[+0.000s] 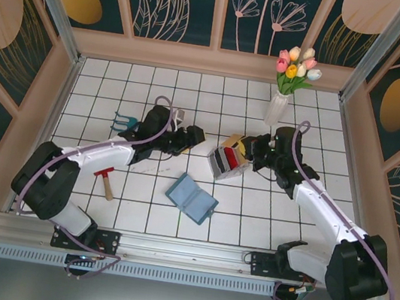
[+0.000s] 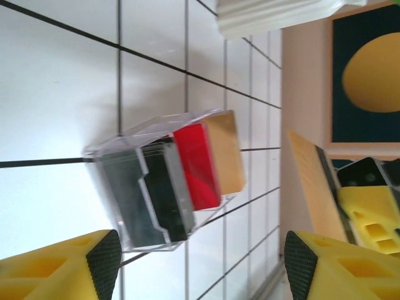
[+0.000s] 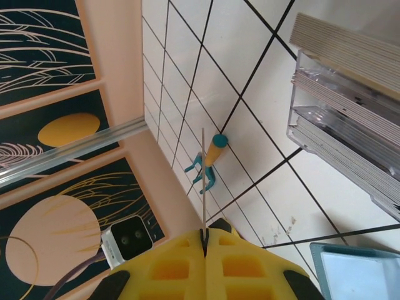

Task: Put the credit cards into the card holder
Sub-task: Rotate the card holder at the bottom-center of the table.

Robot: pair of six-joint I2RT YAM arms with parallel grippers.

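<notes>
Two robot arms meet over the middle of a white tiled surface [image 1: 155,97]. Between them stands a clear plastic rack [image 2: 103,153] with the credit cards [image 2: 197,165] upright in its slots: dark ones, a red one and a tan one. The left gripper [image 1: 196,134] sits at about 9 o'clock of the rack. Its yellow fingers are spread wide with nothing between them and face the rack, probably to steady it or to take a card. The right gripper [image 3: 204,234] is at about 1 o'clock of the rack. Its fingers are pressed together on what looks like a tan card [image 2: 309,187], which its own camera sees edge-on as a thin line (a pinch at one edge leaves most of the card free to slide into a slot). The card holder [image 1: 191,198], a teal folding wallet, lies opened flat at about 7 o'clock of the rack, near it but apart, with its inner side up so a card can enter. No card appears to be lodged in it yet, so the job seems at an early stage. The held card has yet to travel down to the wallet.
</notes>
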